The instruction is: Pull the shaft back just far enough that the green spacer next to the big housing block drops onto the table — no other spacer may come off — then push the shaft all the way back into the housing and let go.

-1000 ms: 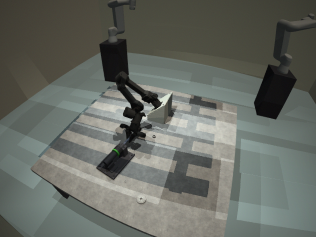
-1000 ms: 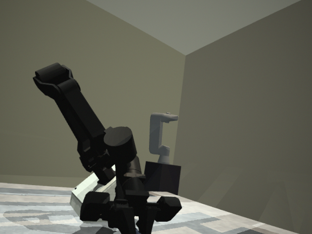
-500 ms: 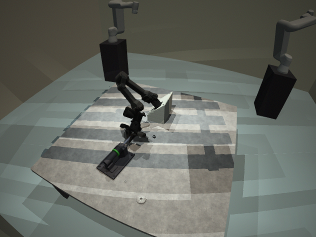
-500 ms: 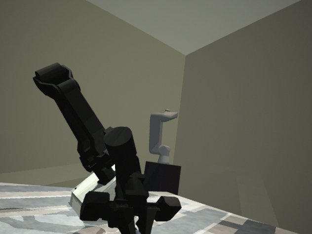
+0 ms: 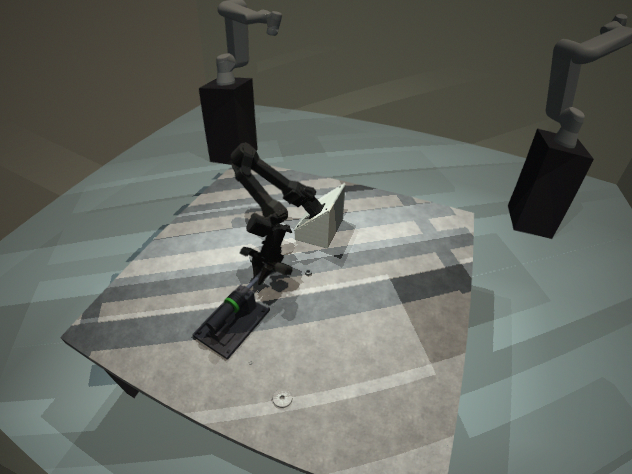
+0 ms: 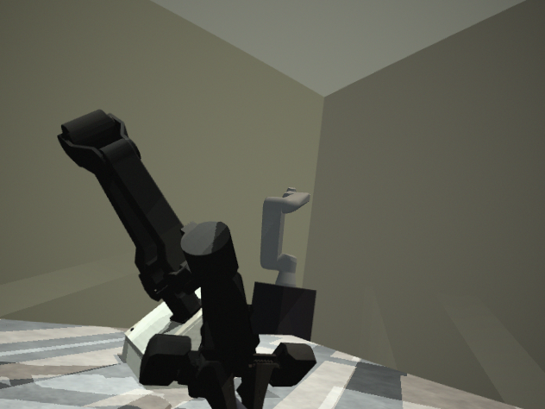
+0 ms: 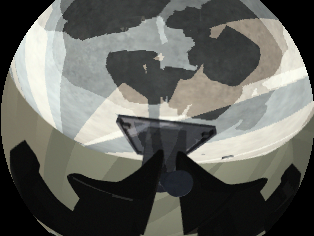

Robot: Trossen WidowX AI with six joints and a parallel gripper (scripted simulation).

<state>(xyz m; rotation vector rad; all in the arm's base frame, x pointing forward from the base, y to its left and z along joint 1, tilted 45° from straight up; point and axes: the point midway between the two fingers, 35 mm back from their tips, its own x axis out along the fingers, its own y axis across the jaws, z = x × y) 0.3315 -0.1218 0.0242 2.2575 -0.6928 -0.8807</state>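
Note:
My gripper [image 5: 260, 277] [image 7: 169, 154] is shut on the grey shaft, whose dark blue round end [image 7: 178, 183] shows between the fingers in the wrist view. In the exterior view the fingertips are cut off by the lower edge. The shaft runs from the fingers down to the dark assembly on a black base plate [image 5: 230, 347] [image 7: 134, 134]. The green spacer [image 5: 231, 304] is a bright ring around the shaft line, between dark cylindrical parts, above the plate. The dark parts blend together, so the housing's edge, any gap beside the spacer and the other spacers cannot be made out.
A pale wedge-shaped stand [image 5: 312, 233] [image 6: 147, 330] carries my arm, behind the assembly. A white ring [image 5: 281, 401] lies near the table's front, a small dark nut-like piece [image 5: 307, 270] right of the gripper. Two grey arms [image 5: 237, 40] [image 5: 564, 76] stand on dark pedestals beyond the table.

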